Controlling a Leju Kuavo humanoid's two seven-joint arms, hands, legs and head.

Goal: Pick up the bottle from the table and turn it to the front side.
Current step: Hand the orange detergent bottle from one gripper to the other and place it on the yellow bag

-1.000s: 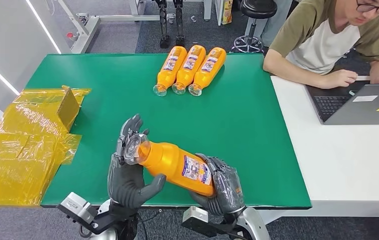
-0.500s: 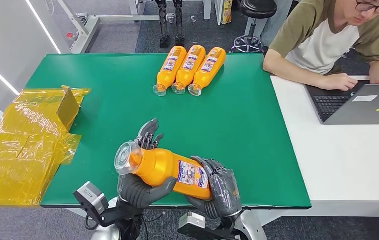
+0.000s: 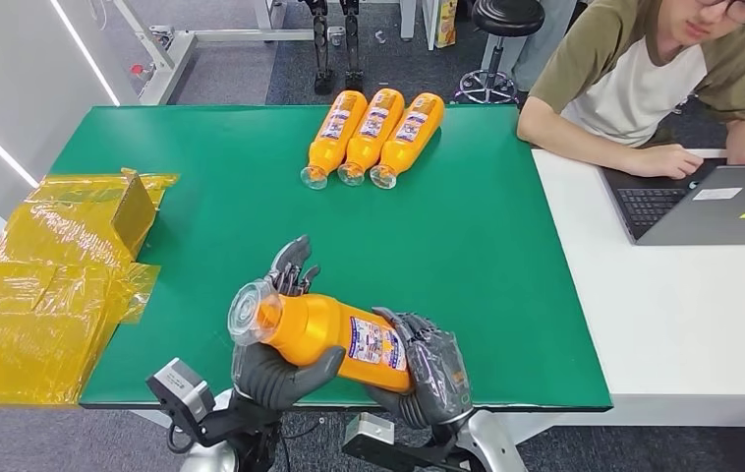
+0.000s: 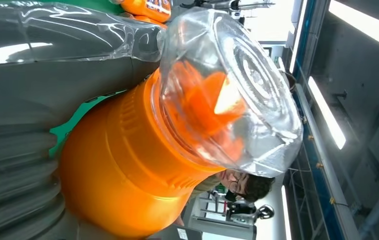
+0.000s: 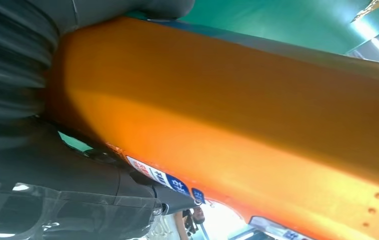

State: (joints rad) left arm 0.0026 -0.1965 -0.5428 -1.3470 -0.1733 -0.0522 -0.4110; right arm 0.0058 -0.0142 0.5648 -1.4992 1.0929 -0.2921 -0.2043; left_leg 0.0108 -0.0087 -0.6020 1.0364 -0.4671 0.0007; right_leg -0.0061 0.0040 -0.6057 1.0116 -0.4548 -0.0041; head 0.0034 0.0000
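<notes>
An orange bottle (image 3: pixel 324 334) with a clear cap (image 3: pixel 249 314) and a printed label is lifted above the near edge of the green table (image 3: pixel 201 197). It lies tilted, cap toward the left. My left hand (image 3: pixel 285 369) cradles its neck end from below, thumb under the body and fingers behind the cap. My right hand (image 3: pixel 428 369) grips the base end over the label. The left wrist view shows the clear cap (image 4: pixel 232 90) and the orange shoulder (image 4: pixel 122 165) close up. In the right wrist view the orange body (image 5: pixel 237 115) crosses the frame beside my right hand (image 5: pixel 37 130).
Three more orange bottles (image 3: pixel 373 133) lie side by side at the table's far edge. Yellow plastic packaging (image 3: pixel 44 285) covers the left end. A person (image 3: pixel 659 74) sits at the adjoining white table (image 3: pixel 683 324) with a laptop (image 3: pixel 713 202).
The bottle's cap end has swung toward me and slightly left. My left hand slid from around the cap to under the neck. In the last half second little has moved.
</notes>
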